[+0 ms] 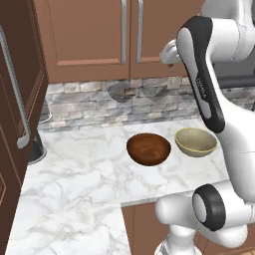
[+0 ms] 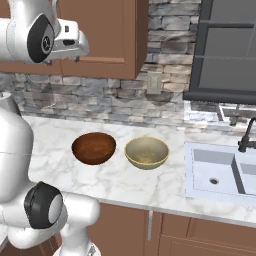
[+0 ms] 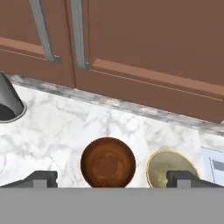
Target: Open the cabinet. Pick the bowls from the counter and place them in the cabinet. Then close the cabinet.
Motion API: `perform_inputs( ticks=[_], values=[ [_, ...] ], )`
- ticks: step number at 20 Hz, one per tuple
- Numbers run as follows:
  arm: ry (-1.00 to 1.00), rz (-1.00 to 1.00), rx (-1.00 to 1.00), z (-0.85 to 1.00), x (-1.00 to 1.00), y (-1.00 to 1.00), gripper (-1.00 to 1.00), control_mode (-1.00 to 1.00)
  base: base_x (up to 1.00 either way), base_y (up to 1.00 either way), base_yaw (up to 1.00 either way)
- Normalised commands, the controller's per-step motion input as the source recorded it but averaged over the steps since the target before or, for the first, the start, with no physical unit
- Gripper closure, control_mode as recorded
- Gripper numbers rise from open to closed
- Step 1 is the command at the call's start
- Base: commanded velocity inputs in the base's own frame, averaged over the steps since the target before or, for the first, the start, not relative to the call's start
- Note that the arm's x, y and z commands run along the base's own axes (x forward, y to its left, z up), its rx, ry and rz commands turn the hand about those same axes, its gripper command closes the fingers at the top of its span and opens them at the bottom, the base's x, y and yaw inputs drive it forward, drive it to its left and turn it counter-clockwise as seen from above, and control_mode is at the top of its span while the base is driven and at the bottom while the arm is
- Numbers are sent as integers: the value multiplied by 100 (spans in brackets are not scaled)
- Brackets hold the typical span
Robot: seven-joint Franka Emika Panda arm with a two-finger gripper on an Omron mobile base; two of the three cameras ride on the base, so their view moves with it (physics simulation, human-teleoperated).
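Your gripper (image 3: 112, 178) sits high, up at the level of the cabinet (image 1: 99, 35), with its jaws spread wide and nothing between them; in the hand view the two fingertips (image 3: 41, 178) stand far apart at the bottom, straddling the wooden bowl (image 3: 108, 162) below. Both cabinet doors are shut, and you see the two silver bar handles (image 1: 131, 31) side by side at the centre seam. The bowls are both on the counter (image 1: 74, 174), upright and side by side with a small gap between them: the dark reddish-brown one (image 1: 148, 148) to the left, the beige bowl (image 1: 195, 141) to the right. From the right base view you get the same pair, wooden bowl (image 2: 93, 147) left, beige bowl (image 2: 146, 152) right, sitting between the stone backsplash (image 2: 100, 100) and the counter's front edge. The sink (image 2: 220, 172) is further right of the beige bowl, with a dark faucet (image 2: 247, 135) behind it. In the left base view a darker tall door (image 1: 17, 99) with a long curved handle stands at the left edge, and a dark round item (image 1: 36, 147) sits at the counter's left end just beside it; you can't tell what it is.
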Motion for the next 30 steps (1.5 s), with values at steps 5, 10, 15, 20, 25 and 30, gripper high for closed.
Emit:
perform_inputs(
  ticks=[5,10,15,20,25,30],
  values=[
    [-49,5,0,-16,-8,43,-100,-100,0,0,0],
    [-48,2,5,-38,21,25,-100,-100,0,0,0],
    [-14,0,11,-11,69,14,-100,-100,0,0,0],
    [-4,1,9,0,64,16,-100,-100,0,0,0],
    [-8,0,1,0,60,29,-100,-100,0,0,0],
    [-8,0,0,0,56,26,-100,-100,0,0,0]
  ],
)
